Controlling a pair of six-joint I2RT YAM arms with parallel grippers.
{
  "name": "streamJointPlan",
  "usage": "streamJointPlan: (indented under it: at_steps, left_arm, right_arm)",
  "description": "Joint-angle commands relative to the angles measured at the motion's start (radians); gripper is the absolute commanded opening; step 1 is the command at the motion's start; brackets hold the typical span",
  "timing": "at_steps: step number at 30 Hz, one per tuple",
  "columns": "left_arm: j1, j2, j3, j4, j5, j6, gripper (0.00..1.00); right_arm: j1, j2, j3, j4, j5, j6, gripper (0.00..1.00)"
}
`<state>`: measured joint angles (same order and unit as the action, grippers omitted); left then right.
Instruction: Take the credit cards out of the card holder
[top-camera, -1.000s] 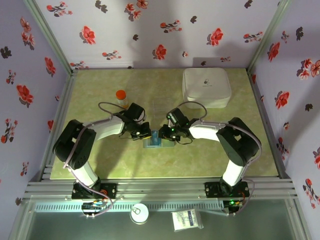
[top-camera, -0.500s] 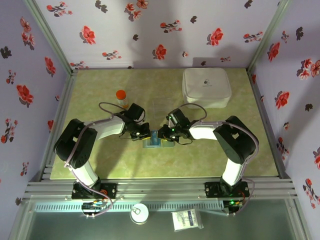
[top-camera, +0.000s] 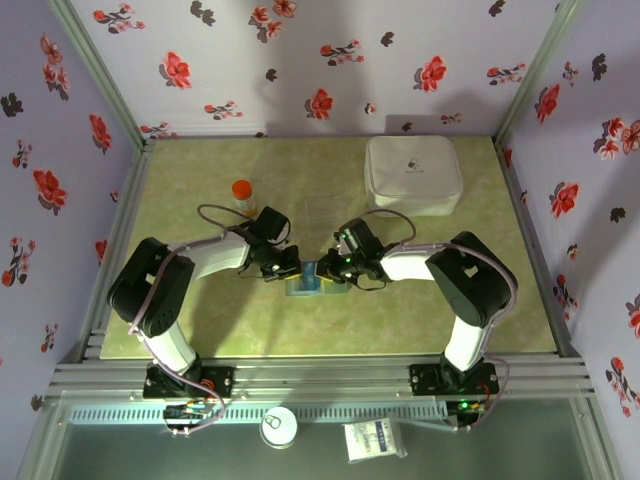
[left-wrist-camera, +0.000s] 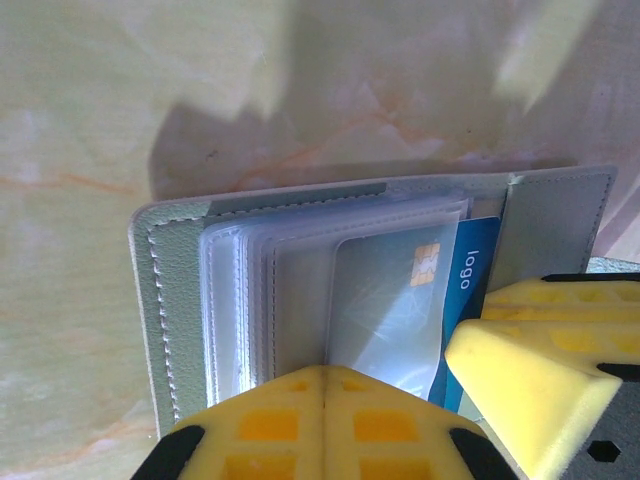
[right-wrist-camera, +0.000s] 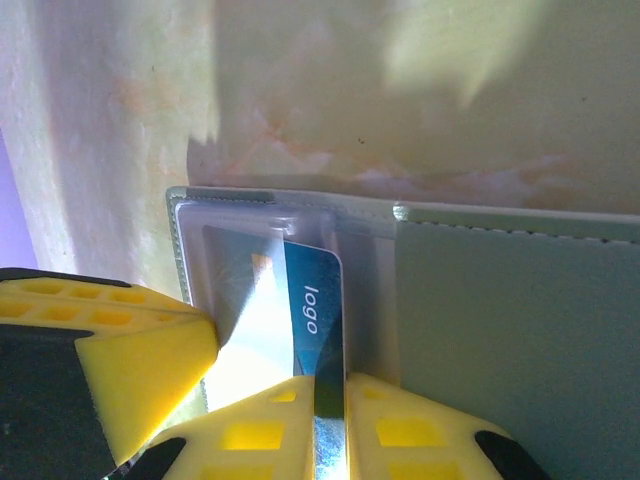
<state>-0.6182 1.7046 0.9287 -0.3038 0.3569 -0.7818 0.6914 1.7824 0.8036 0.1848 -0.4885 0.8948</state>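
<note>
The grey-blue card holder (top-camera: 337, 291) (left-wrist-camera: 170, 300) (right-wrist-camera: 520, 330) lies open on the table between both arms. Clear sleeves (left-wrist-camera: 250, 290) fill its left panel. A blue-teal credit card (left-wrist-camera: 470, 270) (right-wrist-camera: 315, 300) marked "logo" sticks partway out of one sleeve. My right gripper (right-wrist-camera: 330, 400) (top-camera: 325, 272) is closing on that card's edge. The left gripper (left-wrist-camera: 325, 372) (top-camera: 297, 272) is shut, its tips meeting on the edge of a clear sleeve of the holder. Each wrist view has the other gripper's yellow fingers (left-wrist-camera: 530, 370) (right-wrist-camera: 140, 370) close beside. I see no red card.
A large white rounded case (top-camera: 413, 175) sits at the back right of the green marbled table (top-camera: 200, 330). A small bottle with an orange cap (top-camera: 242, 195) stands behind the left arm. Flowered walls close in three sides.
The right gripper's jaws have narrowed onto the blue card and the right arm has shifted slightly left. The left arm and the holder stay put.
</note>
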Motion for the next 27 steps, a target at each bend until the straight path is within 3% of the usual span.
streamJointPlan:
  at_steps: [1,17,27]
  left_arm:
    - [-0.006,0.017,-0.014,-0.044,-0.024,0.018,0.01]
    - [-0.006,0.009,-0.014,-0.051,-0.029,0.018,0.01]
    - [-0.006,0.002,-0.013,-0.049,-0.026,0.017,0.01]
  right_arm:
    - [-0.009,0.010,-0.019,0.041,-0.020,0.014,0.12]
    - [-0.056,-0.059,-0.081,0.029,-0.008,-0.009,0.07]
    - [-0.086,-0.137,-0.074,-0.108,0.018,-0.077,0.06]
